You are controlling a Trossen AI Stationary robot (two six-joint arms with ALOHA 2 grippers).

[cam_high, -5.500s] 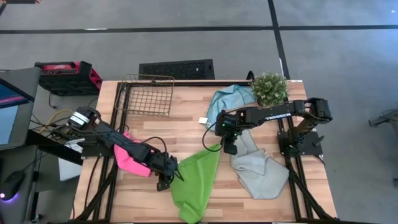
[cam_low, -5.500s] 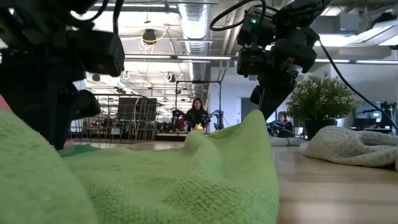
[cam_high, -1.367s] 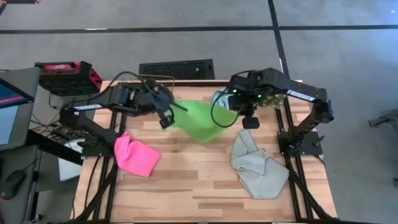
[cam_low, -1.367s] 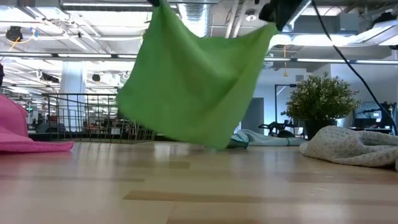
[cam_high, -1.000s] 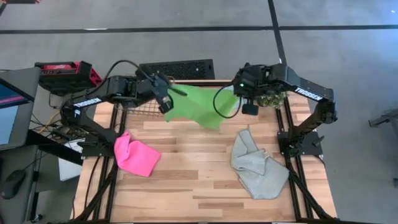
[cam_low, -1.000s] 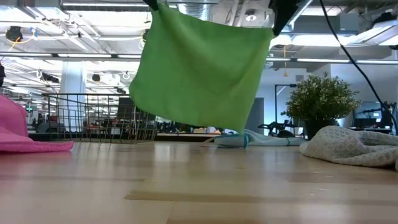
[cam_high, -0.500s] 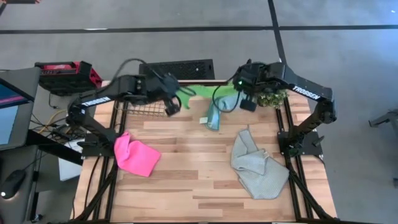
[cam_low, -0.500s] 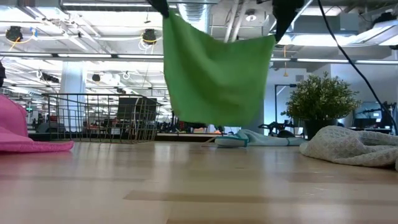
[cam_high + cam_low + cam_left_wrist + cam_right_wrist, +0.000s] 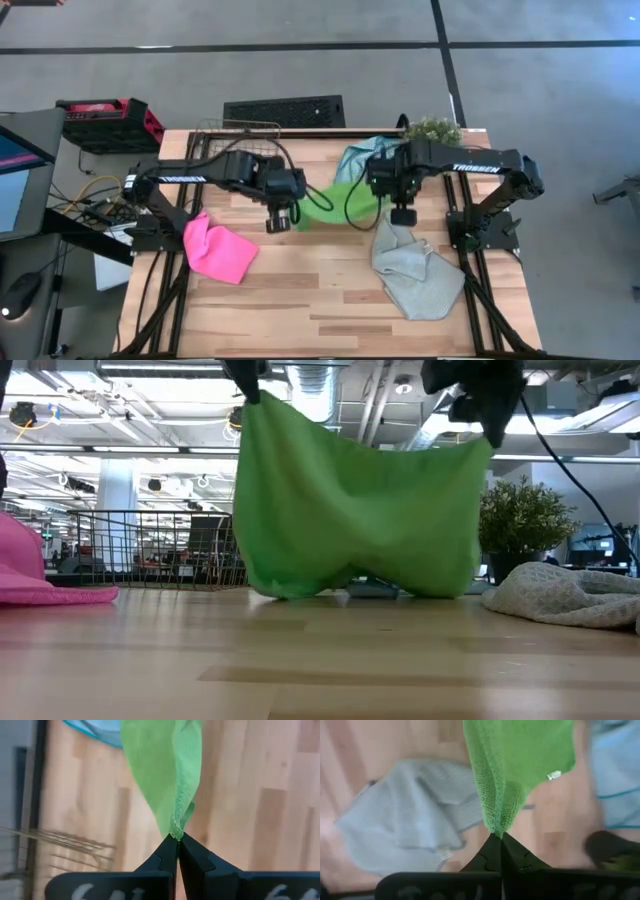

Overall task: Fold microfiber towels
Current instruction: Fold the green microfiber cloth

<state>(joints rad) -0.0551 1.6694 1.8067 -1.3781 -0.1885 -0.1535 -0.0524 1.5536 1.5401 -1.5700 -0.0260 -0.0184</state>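
The bright green towel (image 9: 335,205) hangs between my two grippers over the middle of the table. Its upper edge sags in the low view, and its lower edge (image 9: 300,592) reaches the wood. My left gripper (image 9: 282,215) is shut on one upper corner. My right gripper (image 9: 400,212) is shut on the other. The hot pink towel (image 9: 215,250) lies crumpled at the left. At the right lies the pale grey towel (image 9: 415,265), bunched up. The teal-blue towel (image 9: 360,155) lies at the far side, behind the green one. My left gripper pinches an upper corner of the green towel (image 9: 175,834) between its two fingers, which point steeply down. The cloth hangs below them, slack. My right gripper pinches the other upper corner (image 9: 497,831) from above, fingers pointing down. The towel hangs below, its lower edge on the table.
A wire basket (image 9: 235,140) stands at the far left of the table and a small potted plant (image 9: 432,128) at the far right corner. Bare wood (image 9: 320,300) lies along the near side between the pink and grey towels.
Both grippers have come down and toward the table's near edge, carrying the green towel. It hung clear of the table before. Now its lower edge touches the wood and its upper edge sags between the grippers.
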